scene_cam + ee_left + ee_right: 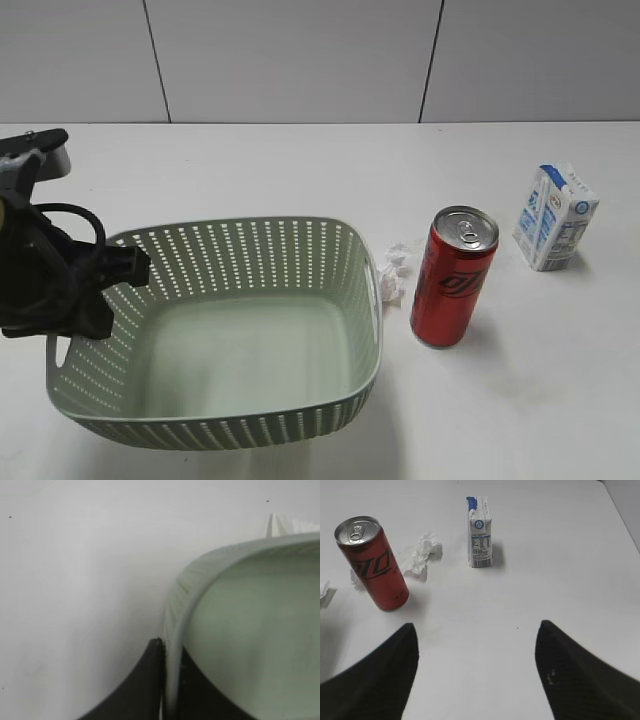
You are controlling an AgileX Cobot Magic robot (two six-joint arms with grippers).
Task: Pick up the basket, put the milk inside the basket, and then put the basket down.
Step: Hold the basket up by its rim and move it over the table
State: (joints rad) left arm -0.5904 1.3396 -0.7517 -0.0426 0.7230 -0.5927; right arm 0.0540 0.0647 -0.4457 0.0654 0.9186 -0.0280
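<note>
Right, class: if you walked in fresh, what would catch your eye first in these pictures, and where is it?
The big sage-green basket fills the front left of the table, with the left hand closed on its left rim. To its right stands a tall red can, with crumpled white paper between them. Farther right sits the small white and blue milk carton, upright and untouched, while the right hand hangs open over bare table.

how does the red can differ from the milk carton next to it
The red can is a round cylinder with a silver pull-tab top; the milk is a boxy carton with a folded top. The can is red with dark lettering, the milk white and blue with small print. The can stands taller than the milk. Both stand upright on the white table, right of the basket.
</note>
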